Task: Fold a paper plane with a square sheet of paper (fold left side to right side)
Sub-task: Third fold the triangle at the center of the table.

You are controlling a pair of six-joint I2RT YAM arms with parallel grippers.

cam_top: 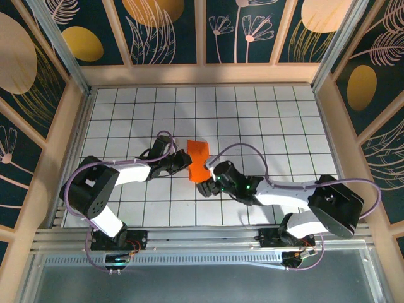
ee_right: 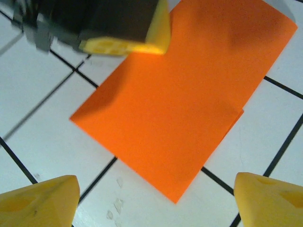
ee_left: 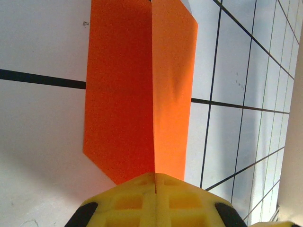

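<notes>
The square sheet of paper point(cam_top: 198, 159) is bright orange and lies folded into a narrower rectangle on the white grid table, mid-centre. In the left wrist view the sheet of paper point(ee_left: 123, 94) shows a raised centre crease running into my left gripper point(ee_left: 155, 182), whose yellow fingers are shut on its near edge. In the top view the left gripper point(cam_top: 185, 162) is at the paper's left side. My right gripper point(ee_right: 156, 203) stands open just short of the paper's point(ee_right: 180, 104) near corner, touching nothing; seen from above, the right gripper point(cam_top: 206, 185) is below the paper. The paper plane is this same sheet, still being folded.
The gridded table point(cam_top: 265, 120) is boxed in by wooden walls point(cam_top: 202, 76) at the back and sides. Both arms reach toward the middle, with purple cables point(cam_top: 243, 148) looping above them. The left gripper's body point(ee_right: 118, 28) is at the paper's left edge.
</notes>
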